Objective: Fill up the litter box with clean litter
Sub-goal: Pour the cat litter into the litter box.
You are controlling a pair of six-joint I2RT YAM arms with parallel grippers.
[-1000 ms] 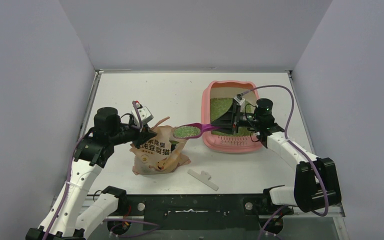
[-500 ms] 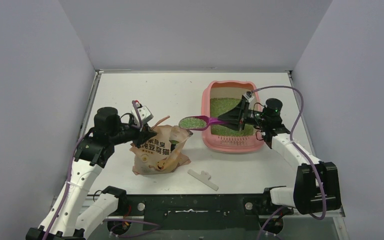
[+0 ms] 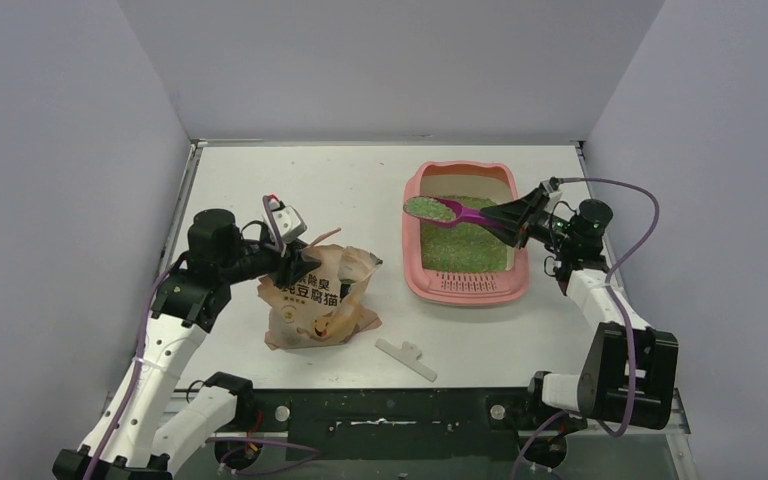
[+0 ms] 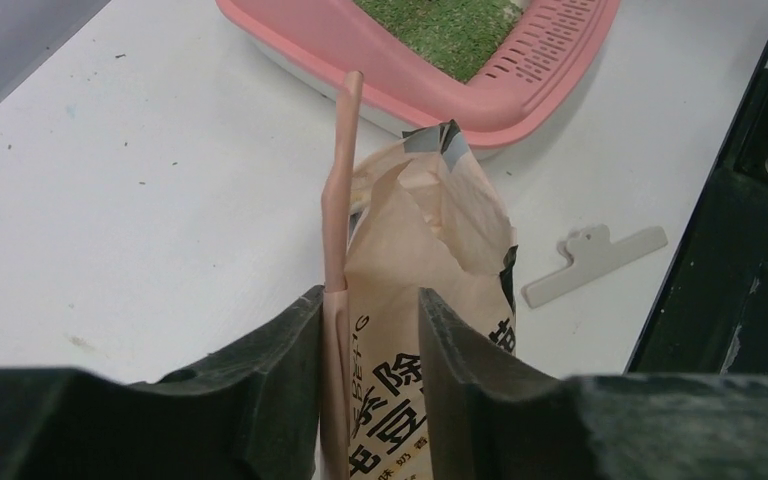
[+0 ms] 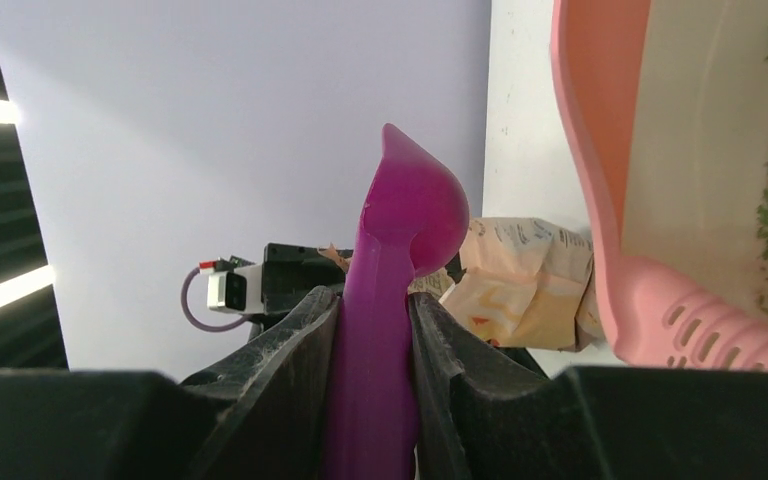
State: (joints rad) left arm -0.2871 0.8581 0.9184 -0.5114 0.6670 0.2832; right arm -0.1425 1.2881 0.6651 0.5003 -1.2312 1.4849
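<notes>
The pink litter box (image 3: 465, 290) stands at the right, with a bed of green litter (image 3: 465, 245) in it. My right gripper (image 3: 515, 218) is shut on the handle of a magenta scoop (image 3: 470, 214). The scoop's bowl, heaped with green granules, hangs over the box's far left part. In the right wrist view the scoop (image 5: 400, 260) sits tight between my fingers (image 5: 373, 300). My left gripper (image 3: 295, 262) is at the top of the brown litter bag (image 3: 315, 300). Its jaws (image 4: 372, 300) stand apart around the bag's edge strip (image 4: 335, 250).
A white bag clip (image 3: 407, 357) lies on the table in front of the bag, near the front edge. Grey walls close in the table on three sides. The litter box's slotted strip (image 4: 550, 40) faces the near side.
My right arm has swung the loaded scoop from above the bag to over the litter box. My left jaws have parted from their tight pinch on the bag's edge.
</notes>
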